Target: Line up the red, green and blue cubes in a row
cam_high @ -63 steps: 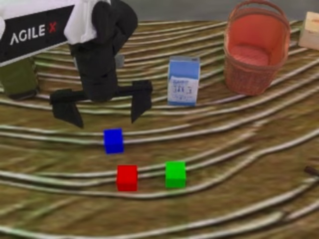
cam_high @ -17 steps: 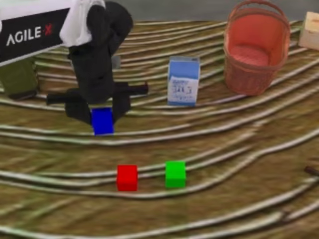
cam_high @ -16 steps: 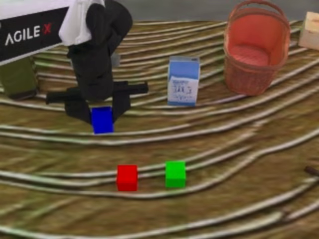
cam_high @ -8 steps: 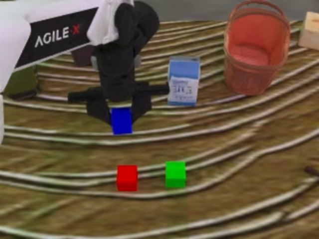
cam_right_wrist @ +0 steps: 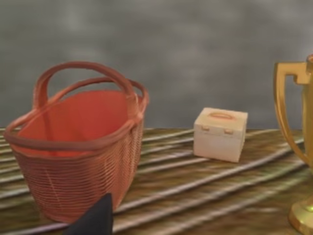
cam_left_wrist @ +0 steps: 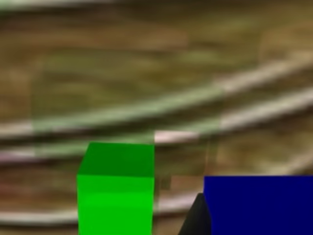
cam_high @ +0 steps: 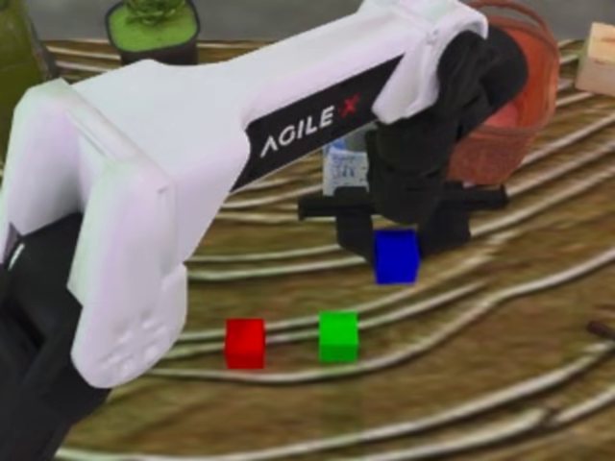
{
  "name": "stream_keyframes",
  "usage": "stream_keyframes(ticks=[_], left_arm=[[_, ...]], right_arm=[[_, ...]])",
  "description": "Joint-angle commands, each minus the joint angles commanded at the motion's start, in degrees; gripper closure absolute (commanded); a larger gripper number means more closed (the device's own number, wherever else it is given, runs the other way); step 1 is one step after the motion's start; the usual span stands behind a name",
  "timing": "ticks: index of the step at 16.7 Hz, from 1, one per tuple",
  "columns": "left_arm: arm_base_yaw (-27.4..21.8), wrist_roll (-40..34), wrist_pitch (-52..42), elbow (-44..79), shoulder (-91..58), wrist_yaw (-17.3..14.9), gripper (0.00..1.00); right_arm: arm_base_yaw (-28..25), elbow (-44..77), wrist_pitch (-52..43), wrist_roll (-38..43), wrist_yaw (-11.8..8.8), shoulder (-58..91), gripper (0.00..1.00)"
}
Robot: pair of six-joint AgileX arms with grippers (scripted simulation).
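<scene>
The red cube (cam_high: 244, 343) and the green cube (cam_high: 338, 336) sit side by side on the striped tabletop. My left gripper (cam_high: 396, 238) is shut on the blue cube (cam_high: 396, 256), which hangs just behind and to the right of the green cube. In the left wrist view the green cube (cam_left_wrist: 116, 188) lies beside the held blue cube (cam_left_wrist: 259, 205), with one dark fingertip (cam_left_wrist: 198, 221) against the blue cube's side. My right arm is outside the top view; one dark fingertip (cam_right_wrist: 95, 220) shows in its wrist view.
The red woven basket (cam_high: 534, 101) stands at the back right, partly behind my left arm. The blue-and-white carton (cam_high: 348, 165) is mostly hidden by that arm. A green potted plant (cam_high: 152, 24) stands at the back left, a cream box (cam_high: 601, 58) at the far right, a gold trophy (cam_right_wrist: 298, 122) beside it.
My left arm has swung to the right with the blue cube, from behind the red cube to behind and right of the green cube. Red and green cubes have not moved.
</scene>
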State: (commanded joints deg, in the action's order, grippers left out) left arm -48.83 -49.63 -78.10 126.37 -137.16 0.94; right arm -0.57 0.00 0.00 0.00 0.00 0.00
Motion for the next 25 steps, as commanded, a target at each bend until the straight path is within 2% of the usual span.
stream_keyframes(ticks=[4, 10, 17, 22, 25], left_arm=[[-5.27, -4.05, -3.24, 6.60, -3.32, 0.08, 1.00], [-5.18, -4.03, -2.20, 5.68, -3.14, 0.01, 1.00], [-5.39, -4.10, 10.85, -7.13, -3.59, 0.06, 1.00], [-5.42, -4.16, 12.34, -8.61, -3.70, 0.08, 1.00], [-5.42, -4.16, 12.34, -8.61, -3.70, 0.08, 0.77]], right_arm=[[0.00, 0.00, 0.00, 0.00, 0.00, 0.00, 0.00], [0.00, 0.00, 0.00, 0.00, 0.00, 0.00, 0.00], [0.00, 0.00, 0.00, 0.00, 0.00, 0.00, 0.00], [0.00, 0.00, 0.00, 0.00, 0.00, 0.00, 0.00], [0.00, 0.00, 0.00, 0.00, 0.00, 0.00, 0.00]])
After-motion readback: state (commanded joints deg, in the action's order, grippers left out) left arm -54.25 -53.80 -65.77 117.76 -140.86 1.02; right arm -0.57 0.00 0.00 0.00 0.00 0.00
